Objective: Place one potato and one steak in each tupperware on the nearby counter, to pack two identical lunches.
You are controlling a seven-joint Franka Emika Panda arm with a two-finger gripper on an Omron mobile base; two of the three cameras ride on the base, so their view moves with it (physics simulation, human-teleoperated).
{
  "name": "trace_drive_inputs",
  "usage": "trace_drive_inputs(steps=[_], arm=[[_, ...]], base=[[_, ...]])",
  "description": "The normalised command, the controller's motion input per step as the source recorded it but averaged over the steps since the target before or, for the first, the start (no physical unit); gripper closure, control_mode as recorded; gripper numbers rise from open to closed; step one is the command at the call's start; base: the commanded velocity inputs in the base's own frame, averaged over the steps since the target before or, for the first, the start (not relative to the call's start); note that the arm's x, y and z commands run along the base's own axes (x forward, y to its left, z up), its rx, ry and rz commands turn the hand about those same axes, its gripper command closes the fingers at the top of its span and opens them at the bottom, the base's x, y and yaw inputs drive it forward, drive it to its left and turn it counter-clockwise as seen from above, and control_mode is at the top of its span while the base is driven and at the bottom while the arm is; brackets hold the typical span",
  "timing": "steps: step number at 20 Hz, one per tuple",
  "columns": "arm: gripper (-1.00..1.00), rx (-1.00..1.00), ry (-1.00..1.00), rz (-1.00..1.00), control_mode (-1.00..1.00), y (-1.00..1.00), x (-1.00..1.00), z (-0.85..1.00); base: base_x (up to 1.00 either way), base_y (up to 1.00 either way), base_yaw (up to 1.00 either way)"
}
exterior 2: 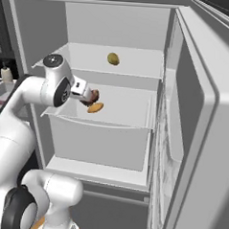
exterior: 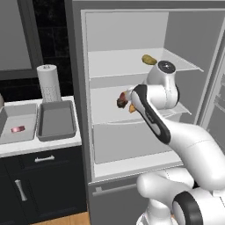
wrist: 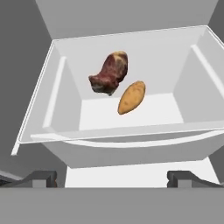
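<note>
Our claw (wrist: 112,177) hangs with its fingers spread wide and nothing between them, facing the fridge shelf (wrist: 131,118) where a steak (wrist: 109,73) lies close to a potato (wrist: 131,97).

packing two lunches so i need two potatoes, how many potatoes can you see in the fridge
2. One potato lies alone on the upper shelf. The other potato lies on the shelf below, beside the steak. More may be hidden.
</note>
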Motion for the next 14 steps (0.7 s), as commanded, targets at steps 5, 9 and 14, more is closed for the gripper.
trace_drive_inputs(steps=[5, 9, 14], arm=[[-1.0, 0.0, 0.0, 0.0, -1.0, 0.06, 0.2, -0.41], [-1.0, 0.0, 0.0, 0.0, -1.0, 0.16, 0.29, -0.31], [-1.0, 0.0, -0.01, 0.0, -1.0, 0.11, 0.33, -0.07]], base=[[0.0, 0.0, 0.0], [0.0, 0.0, 0.0], [0.0, 0.0, 0.0]])
